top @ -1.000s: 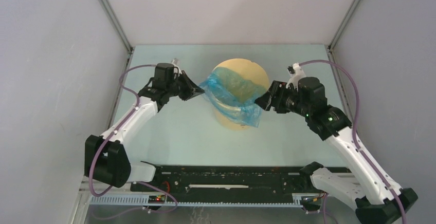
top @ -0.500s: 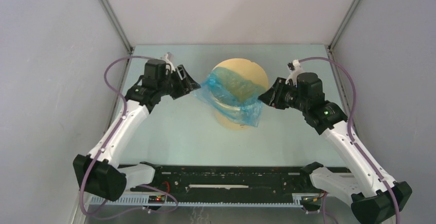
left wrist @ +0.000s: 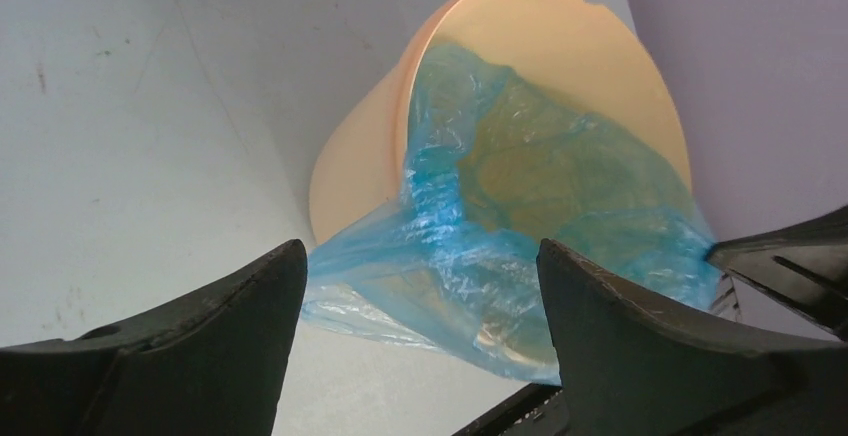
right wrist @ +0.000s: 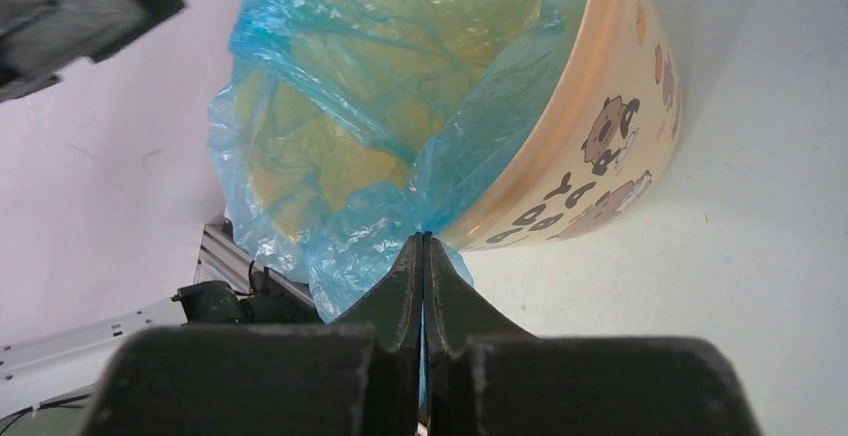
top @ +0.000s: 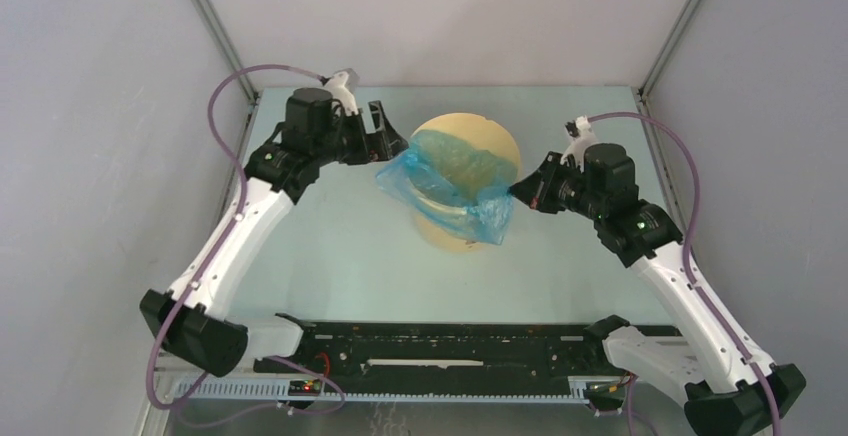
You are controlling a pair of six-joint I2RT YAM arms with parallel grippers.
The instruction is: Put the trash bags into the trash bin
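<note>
Your left gripper [top: 390, 141] has let go of the film and lifted back from the bag's edge, its jaws now spread wide. Your right gripper [top: 522, 191] has closed and now pinches a fold of the trash bag [top: 450, 181] between pressed-together tips.

The bag lies partly inside the trash bin [top: 475, 124] and covers the half of its mouth nearer the arms. A loose flap hangs outside the rim, just ahead of and below your open left fingers [left wrist: 640, 336]. In the right wrist view the pinch sits just outside the rim, right at the fingertips.

Hold that right pinch steady, because thin film like this probably slips or tears under a jerk. Bring the left jaws down around the hanging flap, take a deep bite, then ease both edges over the rim together so the bin stays upright on the table [top: 340, 246].
</note>
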